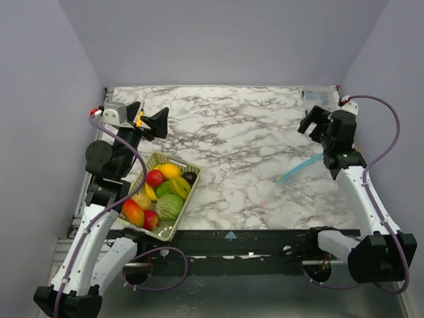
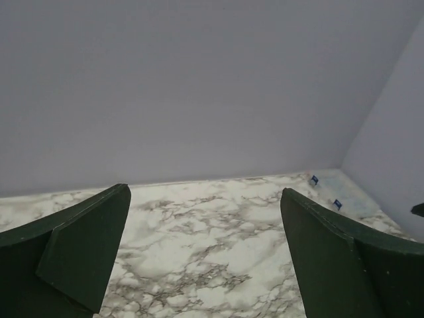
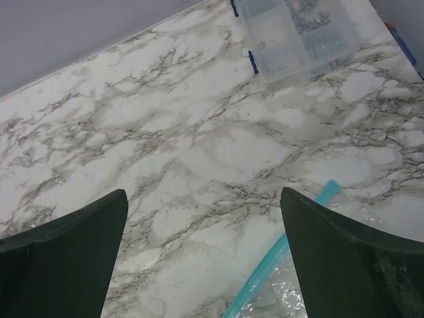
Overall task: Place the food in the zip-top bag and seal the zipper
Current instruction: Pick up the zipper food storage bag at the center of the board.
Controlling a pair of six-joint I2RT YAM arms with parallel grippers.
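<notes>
The food (image 1: 161, 192), glossy red, yellow, green and orange toy fruits, lies in a pale green mesh basket (image 1: 191, 170) at the table's near left. The zip-top bag (image 3: 344, 291) lies flat at the right, mostly hidden under my right arm in the top view. Its light-blue zipper (image 1: 300, 168) runs diagonally and also shows in the right wrist view (image 3: 281, 260). My left gripper (image 1: 151, 119) is open and empty, raised beyond the basket, and faces the back wall (image 2: 204, 193). My right gripper (image 1: 312, 120) is open and empty above the table, just beyond the zipper (image 3: 202, 195).
A clear plastic box (image 3: 298, 36) sits in the back right corner of the marble table (image 1: 238, 132); it also shows in the left wrist view (image 2: 341, 199). Grey walls close off the back and both sides.
</notes>
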